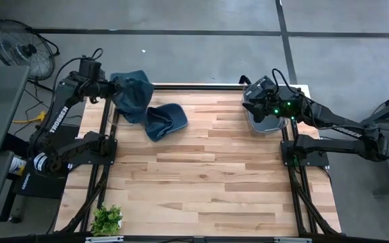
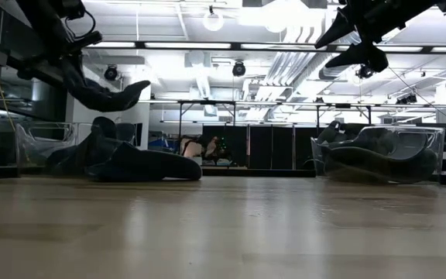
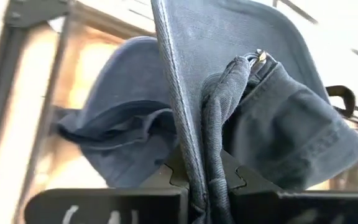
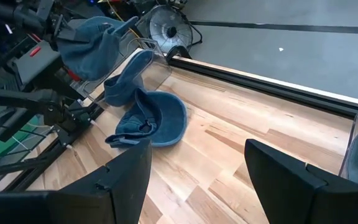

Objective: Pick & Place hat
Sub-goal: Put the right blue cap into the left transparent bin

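My left gripper (image 3: 205, 190) is shut on a dark blue denim hat (image 1: 131, 88), held up over the table's far left corner; the low view shows that hat (image 2: 103, 93) in the air. A second blue hat (image 1: 167, 120) lies on the wood, crown down. A third (image 4: 126, 78) leans out of a clear bin at the left edge. My right gripper (image 4: 194, 168) is open and hovers above another clear bin (image 1: 269, 121) at the far right, touching nothing. My left gripper pinches the hat between its two fingers, on the stiff brim's edge (image 3: 188, 155) together with a bunched fold of crown cloth (image 3: 215, 155) beside the back strap buckle, so several layers. The fingers reach toward the table's right. The hat hangs lifted clear of everything below it.
The left clear bin (image 2: 41, 143) sits at the table's far left corner. The right bin (image 2: 382, 151) holds dark hats. A small green plant (image 1: 107, 218) stands at the near left corner. Bare wood (image 1: 215, 169) fills the middle. A fan (image 1: 22, 44) stands off the table.
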`<action>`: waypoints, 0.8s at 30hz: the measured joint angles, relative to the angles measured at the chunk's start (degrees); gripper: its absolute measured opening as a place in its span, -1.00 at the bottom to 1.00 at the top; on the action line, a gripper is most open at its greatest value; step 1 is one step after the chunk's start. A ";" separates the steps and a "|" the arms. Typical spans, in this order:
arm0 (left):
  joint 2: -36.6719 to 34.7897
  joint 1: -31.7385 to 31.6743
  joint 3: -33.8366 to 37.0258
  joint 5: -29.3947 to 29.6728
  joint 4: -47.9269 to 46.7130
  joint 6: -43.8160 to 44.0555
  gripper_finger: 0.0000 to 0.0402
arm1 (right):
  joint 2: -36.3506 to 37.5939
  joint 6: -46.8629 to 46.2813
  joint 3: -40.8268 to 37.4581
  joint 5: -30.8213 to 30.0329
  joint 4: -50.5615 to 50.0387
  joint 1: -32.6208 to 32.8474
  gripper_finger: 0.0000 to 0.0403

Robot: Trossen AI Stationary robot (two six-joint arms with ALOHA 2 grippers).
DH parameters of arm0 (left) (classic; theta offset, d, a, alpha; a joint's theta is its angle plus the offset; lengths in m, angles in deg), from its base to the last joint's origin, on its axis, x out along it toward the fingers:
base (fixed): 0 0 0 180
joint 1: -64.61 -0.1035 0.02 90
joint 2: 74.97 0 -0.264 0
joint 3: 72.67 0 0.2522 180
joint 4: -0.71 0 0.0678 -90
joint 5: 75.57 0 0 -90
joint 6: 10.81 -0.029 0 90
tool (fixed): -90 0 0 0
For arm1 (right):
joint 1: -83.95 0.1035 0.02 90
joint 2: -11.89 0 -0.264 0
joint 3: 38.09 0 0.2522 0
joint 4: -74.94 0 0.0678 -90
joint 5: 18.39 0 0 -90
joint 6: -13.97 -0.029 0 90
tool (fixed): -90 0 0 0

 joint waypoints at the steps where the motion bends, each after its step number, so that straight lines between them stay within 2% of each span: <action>1: -0.03 0.01 -0.46 0.62 -0.80 -0.21 -0.95 | 0.00 0.13 0.00 -0.01 -0.01 0.00 0.25; 14: 2.34 0.12 -1.96 5.14 -4.85 2.10 -0.95 | -0.32 0.47 0.00 0.68 0.00 0.00 0.25; 24: 9.78 9.51 -1.94 12.36 -5.02 7.40 -0.95 | -1.51 1.07 -0.01 2.98 0.03 0.01 0.25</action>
